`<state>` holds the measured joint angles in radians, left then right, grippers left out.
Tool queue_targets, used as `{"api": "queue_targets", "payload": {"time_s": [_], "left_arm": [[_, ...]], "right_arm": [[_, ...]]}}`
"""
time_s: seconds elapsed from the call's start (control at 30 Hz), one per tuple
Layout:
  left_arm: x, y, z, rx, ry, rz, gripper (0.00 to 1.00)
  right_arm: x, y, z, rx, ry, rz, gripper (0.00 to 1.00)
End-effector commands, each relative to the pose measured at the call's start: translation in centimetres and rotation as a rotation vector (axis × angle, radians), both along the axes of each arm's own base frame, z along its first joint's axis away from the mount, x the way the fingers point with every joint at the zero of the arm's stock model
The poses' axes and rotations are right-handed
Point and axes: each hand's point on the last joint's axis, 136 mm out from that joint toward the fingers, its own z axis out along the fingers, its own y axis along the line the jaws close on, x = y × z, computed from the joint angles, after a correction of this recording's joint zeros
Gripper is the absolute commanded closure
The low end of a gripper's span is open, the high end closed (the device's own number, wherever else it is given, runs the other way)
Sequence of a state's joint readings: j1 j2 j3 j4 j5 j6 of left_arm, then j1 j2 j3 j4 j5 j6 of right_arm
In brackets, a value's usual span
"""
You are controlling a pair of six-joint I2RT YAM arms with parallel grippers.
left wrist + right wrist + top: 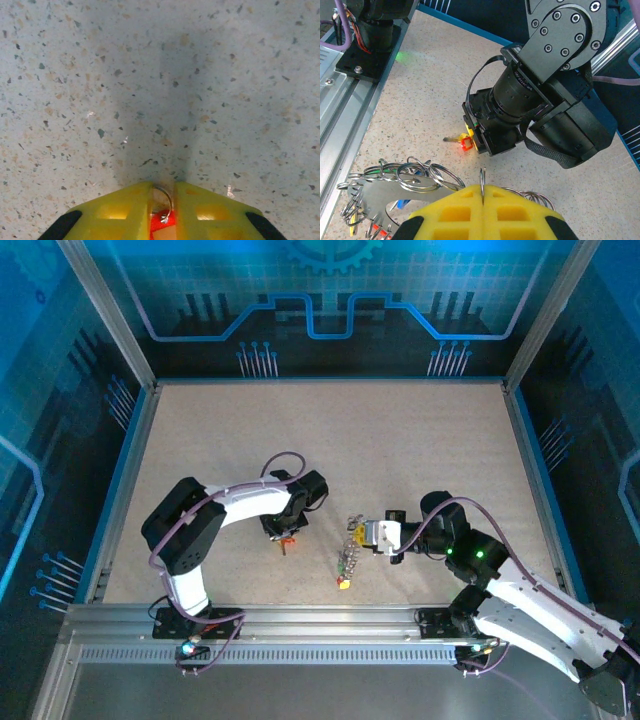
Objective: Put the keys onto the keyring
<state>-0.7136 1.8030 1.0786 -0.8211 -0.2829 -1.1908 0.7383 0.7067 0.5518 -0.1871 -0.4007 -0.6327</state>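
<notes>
Left of the keyring (385, 199) and a little apart from it, the left gripper (284, 532) is down at the table (420, 450), its yellow fingers closed on the head of the red key (161, 221). A small wire loop (169, 200) on that head stands in the narrow gap between the fingers, and the right wrist view shows the key's blade poking out sideways, low over the surface. The keyring sits between the two grippers, its jagged flat band carrying a bunch of thin rings and several keys (354, 222) with coloured heads; I cannot tell whether the band rests on the table or hangs just above it. On the keyring's right side, the right gripper (482, 189) is shut tight on one thin ring, held edge-on between its fingertips. To do this step well, I judge the right arm should hold the keyring steady while the left brings the red key across to it. The grip on so small a head looks slight, so a slow approach without twisting seems wise.
</notes>
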Motion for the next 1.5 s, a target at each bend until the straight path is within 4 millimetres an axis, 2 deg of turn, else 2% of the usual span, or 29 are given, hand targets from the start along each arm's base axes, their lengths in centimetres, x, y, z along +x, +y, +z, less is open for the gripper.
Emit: {"api": "queue_targets", "payload": {"time_s": [0.0,0.07,0.23,0.37,0.67,0.77,0.87,0.9,0.93,0.97,1.1,1.17,1.33,1.47], "left_arm": [[-1.5,0.8,-0.4,0.007,0.035,0.044,0.78],[-1.6,0.9,-0.3,0.005,0.034,0.048,0.8],[-1.4,0.9,-0.2,0.006,0.024,0.035,0.94],[-1.0,0.6,0.3,-0.01,0.004,-0.002,1.0],[0.8,-1.8,3.3,-0.163,-0.136,-0.21,1.0],[1.1,-2.0,4.4,-0.189,-0.184,-0.24,1.0],[0.9,-2.2,4.6,-0.212,-0.194,-0.249,1.0],[0.6,-2.3,4.4,-0.22,-0.176,-0.24,0.98],[0.3,-2.2,4.1,-0.22,-0.154,-0.225,0.87],[-0.2,-2.3,3.6,-0.222,-0.118,-0.213,0.84],[-2.0,-2.0,1.4,-0.212,-0.011,-0.143,0.77],[-2.2,-1.8,0.9,-0.197,0.001,-0.125,0.72],[-1.4,-2.4,0.8,-0.192,-0.002,-0.146,0.69],[-1.4,-2.1,0.5,-0.163,0.011,-0.125,0.7]], "right_arm": [[0.2,0.2,2.7,0.056,-0.044,0.005,1.0],[0.2,0.2,2.7,0.055,-0.043,0.005,1.0],[0.2,0.1,2.8,0.056,-0.047,0.003,1.0],[0.1,0.0,2.9,0.057,-0.047,0.002,1.0],[0.2,0.1,2.9,0.058,-0.047,0.0,1.0],[0.2,0.1,2.9,0.059,-0.049,-0.001,1.0],[0.2,0.1,2.9,0.06,-0.048,-0.003,1.0],[0.3,0.1,2.9,0.058,-0.048,-0.005,1.0],[0.3,0.0,3.0,0.058,-0.049,-0.007,1.0],[0.3,0.0,3.1,0.059,-0.05,-0.007,1.0],[0.3,0.0,3.1,0.059,-0.052,-0.009,1.0],[0.3,0.0,3.0,0.058,-0.051,-0.01,1.0],[0.3,0.0,3.0,0.056,-0.05,-0.008,1.0],[0.3,0.0,3.0,0.055,-0.051,-0.01,1.0]]}}
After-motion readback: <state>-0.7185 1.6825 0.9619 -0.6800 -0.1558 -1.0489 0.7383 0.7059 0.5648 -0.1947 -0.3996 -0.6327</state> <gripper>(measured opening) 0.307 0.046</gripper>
